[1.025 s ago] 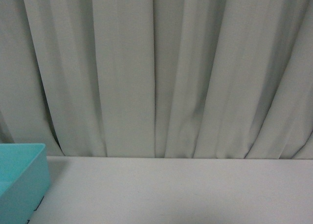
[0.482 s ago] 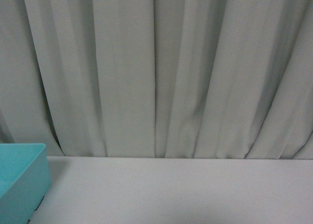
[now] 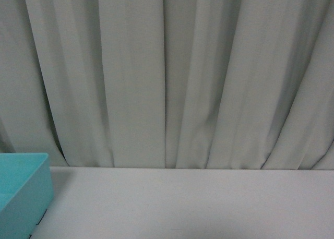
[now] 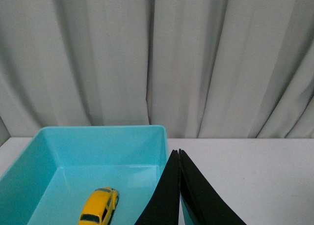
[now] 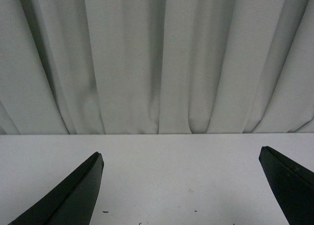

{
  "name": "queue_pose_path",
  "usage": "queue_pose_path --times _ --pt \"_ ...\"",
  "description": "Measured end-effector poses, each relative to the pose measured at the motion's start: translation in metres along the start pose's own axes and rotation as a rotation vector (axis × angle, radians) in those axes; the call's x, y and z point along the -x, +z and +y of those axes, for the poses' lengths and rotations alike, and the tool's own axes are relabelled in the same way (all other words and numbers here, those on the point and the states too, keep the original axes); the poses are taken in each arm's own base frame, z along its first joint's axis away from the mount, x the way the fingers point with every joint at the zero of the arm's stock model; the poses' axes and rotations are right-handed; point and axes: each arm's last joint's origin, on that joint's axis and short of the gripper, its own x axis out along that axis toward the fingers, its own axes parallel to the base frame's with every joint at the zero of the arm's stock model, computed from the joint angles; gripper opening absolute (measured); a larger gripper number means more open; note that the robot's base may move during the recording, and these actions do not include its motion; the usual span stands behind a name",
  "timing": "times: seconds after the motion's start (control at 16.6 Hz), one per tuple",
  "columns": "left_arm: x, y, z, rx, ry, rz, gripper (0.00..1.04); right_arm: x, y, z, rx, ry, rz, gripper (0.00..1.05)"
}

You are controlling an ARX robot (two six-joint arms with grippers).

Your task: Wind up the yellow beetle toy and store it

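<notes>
Grey curtain (image 3: 167, 77) fills the back, white table (image 3: 198, 202) below it. Teal bin (image 4: 98, 151) sits at the table's left end, and the beetle (image 4: 99, 206) lies on its floor, clear of the walls. Left gripper (image 4: 179, 154) hangs over the bin's rim, fingers pressed together, empty. Right gripper (image 5: 181, 161) spread wide over bare table, holding nothing.

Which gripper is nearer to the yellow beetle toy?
Left. The left gripper, shut, is beside the teal bin holding the yellow beetle toy. The right gripper, open, faces bare table; no toy there.
</notes>
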Motion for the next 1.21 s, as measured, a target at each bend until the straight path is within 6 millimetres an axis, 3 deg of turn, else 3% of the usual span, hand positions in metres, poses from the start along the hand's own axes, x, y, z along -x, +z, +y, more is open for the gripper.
queue_pose_path --times 0.42,0.78,0.9,1.15,1.21 --pt "0.015 -0.003 0.0 0.0 0.0 0.002 0.02 0.0 0.0 0.0 0.0 0.0 0.0 0.98" --pt "0.015 -0.003 0.0 0.002 0.0 0.008 0.03 0.0 0.0 0.0 0.0 0.0 0.0 0.98" --pt "0.015 -0.003 0.0 0.001 0.0 0.008 0.23 0.0 0.0 0.0 0.0 0.0 0.0 0.98" --pt "0.015 -0.003 0.0 0.001 0.0 0.008 0.78 0.0 0.0 0.0 0.0 0.0 0.0 0.98" --pt "0.015 -0.003 0.0 0.001 0.0 0.008 0.86 0.0 0.0 0.0 0.0 0.0 0.0 0.98"
